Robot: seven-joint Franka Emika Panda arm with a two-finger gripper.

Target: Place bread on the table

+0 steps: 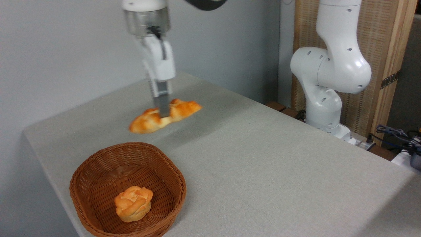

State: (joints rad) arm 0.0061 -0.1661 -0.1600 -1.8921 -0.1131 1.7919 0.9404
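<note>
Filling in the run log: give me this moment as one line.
phase: carry | gripper: shut on bread | bread: in the air above table, beyond basket | basket: holds bun

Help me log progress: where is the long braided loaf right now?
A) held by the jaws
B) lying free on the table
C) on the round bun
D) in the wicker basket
A: the braided loaf is pinched at its middle by the gripper, beyond the wicker basket.

Open grey cloth stretches across the desk [263,158] to the right of and beyond the wicker basket [98,171], which holds a round bun [133,203] near the front-left edge; the robot base [324,108] stands off the far-right side.
</note>
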